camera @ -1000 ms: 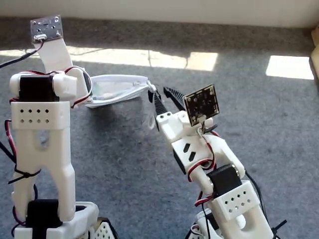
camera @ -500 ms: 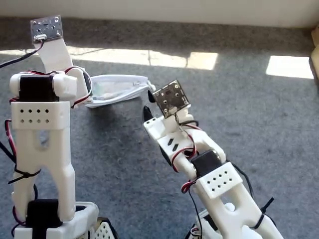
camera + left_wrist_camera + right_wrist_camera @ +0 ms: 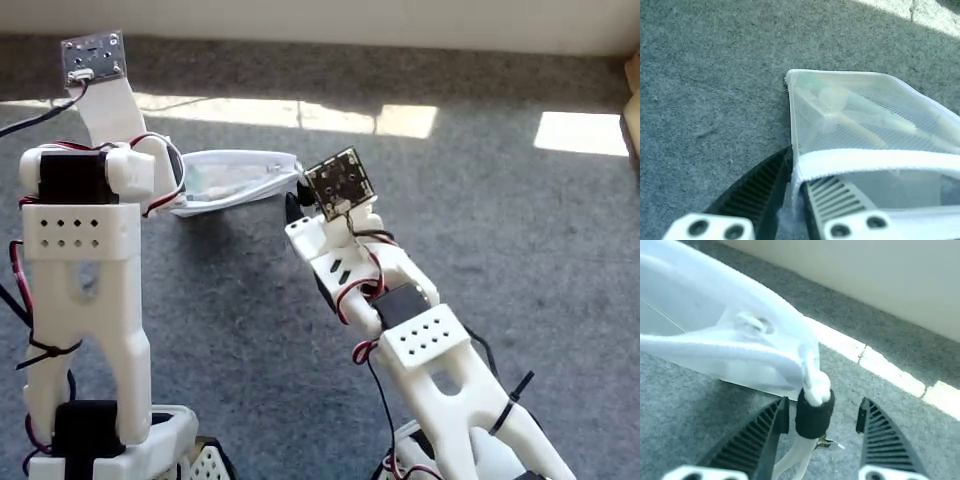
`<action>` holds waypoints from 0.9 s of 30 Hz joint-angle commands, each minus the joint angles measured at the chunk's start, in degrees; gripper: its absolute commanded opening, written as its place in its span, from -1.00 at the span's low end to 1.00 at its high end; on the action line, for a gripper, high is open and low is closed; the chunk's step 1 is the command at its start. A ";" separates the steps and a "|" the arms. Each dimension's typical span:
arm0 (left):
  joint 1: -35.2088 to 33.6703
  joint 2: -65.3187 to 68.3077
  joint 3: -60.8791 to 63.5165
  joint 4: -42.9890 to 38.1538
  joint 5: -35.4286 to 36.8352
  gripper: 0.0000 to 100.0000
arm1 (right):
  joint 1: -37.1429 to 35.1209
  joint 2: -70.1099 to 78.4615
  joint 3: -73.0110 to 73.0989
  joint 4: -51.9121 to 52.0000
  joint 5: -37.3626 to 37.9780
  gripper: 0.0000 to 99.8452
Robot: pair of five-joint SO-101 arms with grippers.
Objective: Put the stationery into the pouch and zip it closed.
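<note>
A white mesh pouch (image 3: 235, 180) hangs a little above the grey carpet between the two arms. Through its mesh several pale pens (image 3: 860, 112) show inside. My left gripper (image 3: 792, 167) is shut on the pouch's (image 3: 865, 130) edge at the end near the left arm (image 3: 85, 230). My right gripper (image 3: 822, 415) is open at the pouch's (image 3: 730, 335) other end. The black zipper pull (image 3: 814, 412), on a white cord, hangs between its two fingers. In the high view the right gripper (image 3: 294, 206) sits right at the pouch's corner, under its camera board.
Grey carpet (image 3: 520, 230) covers the floor, with sunlit patches (image 3: 585, 135) along the far side below a pale wall (image 3: 400, 25). A tan object (image 3: 632, 90) pokes in at the right edge. Open carpet lies right of the right arm.
The right arm has swung left and turned its wrist, bringing its open gripper up to the pouch's end around the zipper pull. The left arm and the pouch have kept still.
</note>
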 commanded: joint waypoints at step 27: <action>-0.66 -0.04 0.57 -0.88 -0.53 -0.99 | 1.01 -4.88 1.01 -4.35 9.32 -0.99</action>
